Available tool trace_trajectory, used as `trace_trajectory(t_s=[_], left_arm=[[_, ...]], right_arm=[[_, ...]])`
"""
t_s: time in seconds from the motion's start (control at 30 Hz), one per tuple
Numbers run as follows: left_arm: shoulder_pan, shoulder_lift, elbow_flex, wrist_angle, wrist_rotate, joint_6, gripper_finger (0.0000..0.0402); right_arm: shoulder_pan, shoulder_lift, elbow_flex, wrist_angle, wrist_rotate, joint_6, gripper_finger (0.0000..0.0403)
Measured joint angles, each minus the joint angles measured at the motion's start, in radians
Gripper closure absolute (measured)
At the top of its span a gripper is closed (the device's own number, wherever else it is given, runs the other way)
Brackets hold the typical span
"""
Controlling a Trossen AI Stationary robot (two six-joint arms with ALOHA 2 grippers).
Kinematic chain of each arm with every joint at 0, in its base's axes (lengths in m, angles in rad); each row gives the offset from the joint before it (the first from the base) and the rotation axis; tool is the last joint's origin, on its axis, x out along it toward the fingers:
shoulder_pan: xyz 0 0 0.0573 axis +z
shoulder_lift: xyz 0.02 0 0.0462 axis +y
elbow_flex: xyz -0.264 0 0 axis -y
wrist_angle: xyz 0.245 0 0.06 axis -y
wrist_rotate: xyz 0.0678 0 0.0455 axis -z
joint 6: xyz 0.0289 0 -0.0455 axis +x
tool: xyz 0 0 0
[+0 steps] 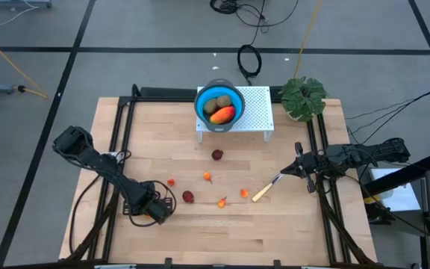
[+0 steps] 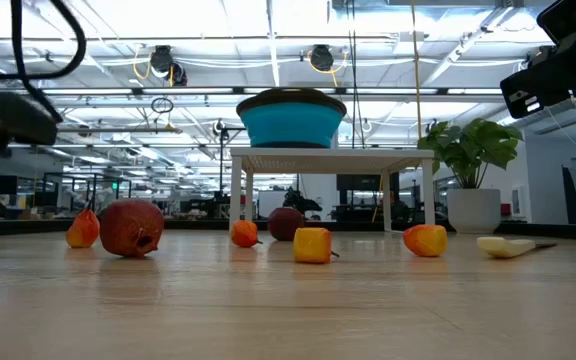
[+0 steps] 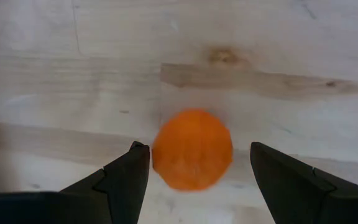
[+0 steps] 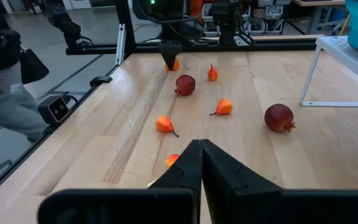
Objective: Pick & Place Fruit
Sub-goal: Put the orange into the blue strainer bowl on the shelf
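The left gripper (image 3: 194, 180) hangs just above the wood with its jaws spread to either side of a small orange fruit piece (image 3: 192, 149), not yet pinching it; in the high view this spot is near the table's (image 1: 200, 239) front-left, where the gripper (image 1: 157, 213) covers the piece. The piece looks like light, hard, smooth plastic, rounded enough to roll or squirt out of a glancing pinch, so the fingers should probably close across its widest middle, square on. The right gripper (image 4: 200, 163) is clenched on nothing, parked at the table's right side beside the yellow-handled knife (image 1: 264, 190). Counted in the right wrist view, 5 small orange pieces lie loose on the wood, including the one under the left gripper, plus 2 dark red balls: 1 (image 1: 217, 155) toward the stand, 1 (image 1: 188, 196) just beside the left gripper. The blue bowl (image 1: 202, 112) on the white stand (image 1: 256, 112) already holds 2 brownish-green ovals (image 1: 215, 103) and 1 long red-orange piece (image 1: 223, 114).
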Motion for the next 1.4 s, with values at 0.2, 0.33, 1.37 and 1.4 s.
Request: trace_trajectory(t_s=[0.2, 0.33, 1.37, 1.4], left_arm=[[0.0, 0.0, -0.038, 0.023, 0.003, -0.004, 0.0124], [0.0, 0.0, -0.043, 0.029, 0.003, 0.007, 0.0124], [0.001, -0.127, -0.009, 0.063, -0.24, 0.028, 0.0253], [0.001, -0.145, -0.006, 0.063, -0.283, 0.031, 0.0253]], right_arm=[[0.0, 0.0, 0.0, 0.0, 0.0, 0.0, 0.0403], [0.0, 0.0, 0.0, 0.0, 0.0, 0.0, 0.0403], [0.0, 0.0, 0.0, 0.0, 0.0, 0.0, 0.0403], [0.0, 0.0, 0.0, 0.0, 0.0, 0.0, 0.0403]])
